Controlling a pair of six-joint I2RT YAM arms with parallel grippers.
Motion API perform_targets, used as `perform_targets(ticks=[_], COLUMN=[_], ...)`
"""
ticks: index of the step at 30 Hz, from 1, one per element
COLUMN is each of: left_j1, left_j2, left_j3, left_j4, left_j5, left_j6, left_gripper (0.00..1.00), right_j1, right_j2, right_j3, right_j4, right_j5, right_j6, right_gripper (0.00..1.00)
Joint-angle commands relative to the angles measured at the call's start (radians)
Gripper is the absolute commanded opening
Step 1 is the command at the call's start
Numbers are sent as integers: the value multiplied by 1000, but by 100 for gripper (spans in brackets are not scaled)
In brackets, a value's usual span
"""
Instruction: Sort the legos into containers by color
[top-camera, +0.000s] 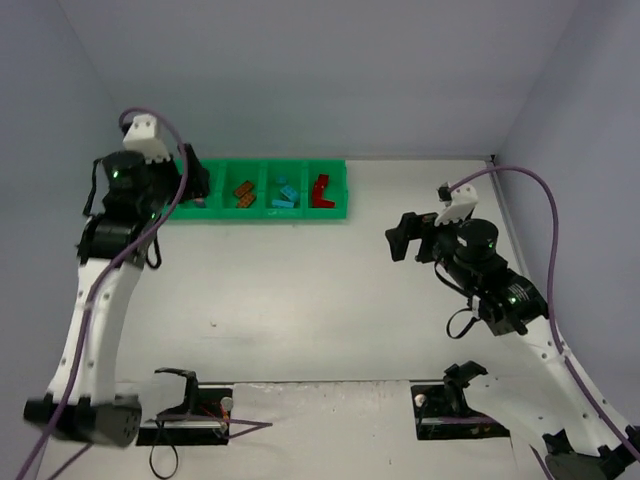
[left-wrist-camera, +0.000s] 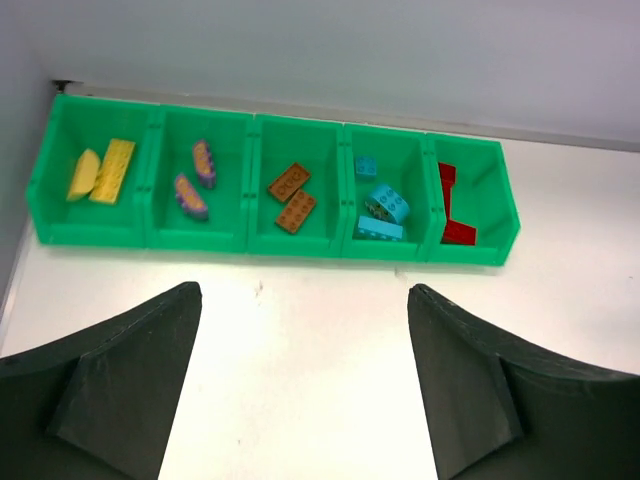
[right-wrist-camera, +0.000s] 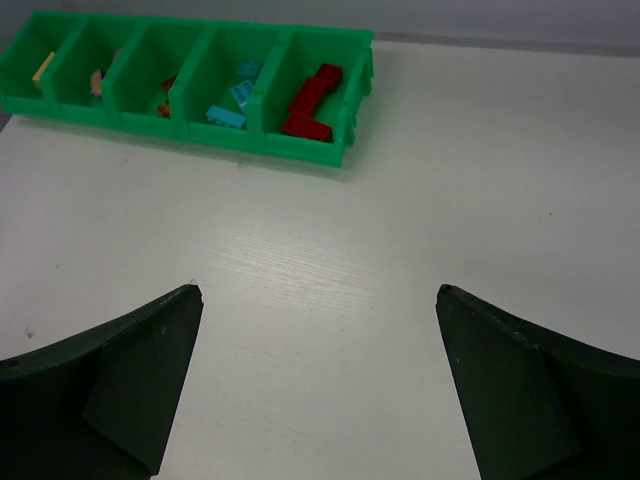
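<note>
White table (top-camera: 330, 300), grey walls. Green tray (left-wrist-camera: 250, 190) at the far edge holds the bricks (left-wrist-camera: 385, 202), grouped by colour across five compartments. My left gripper (left-wrist-camera: 300, 300) and right gripper (right-wrist-camera: 318, 295) are both wide and empty. Risk: the left one hangs near the tray, and a careless swing could knock it and spill the sorted bricks.

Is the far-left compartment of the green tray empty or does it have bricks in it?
Not empty: the left wrist view shows two yellow bricks lying inside that end compartment of the green tray.
</note>
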Motion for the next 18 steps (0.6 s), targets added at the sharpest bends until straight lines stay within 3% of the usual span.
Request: perform_targets(ticks=[1, 9, 18], left_j1=[4, 5, 5], left_j2=[-202, -581, -744], left_j3=[-93, -341, -466], left_j4=[-114, -266, -292], left_j5=[-55, -154, -180], left_j6=[-43, -75, -111], left_gripper=[77, 78, 79], right_j1=[-4, -3, -4], right_j2=[-47, -156, -274], right_j3=[68, 58, -71], right_j4=[-18, -85, -88], right_j5=[85, 156, 239], right_j6=[2, -32, -13], right_gripper=[100, 100, 100])
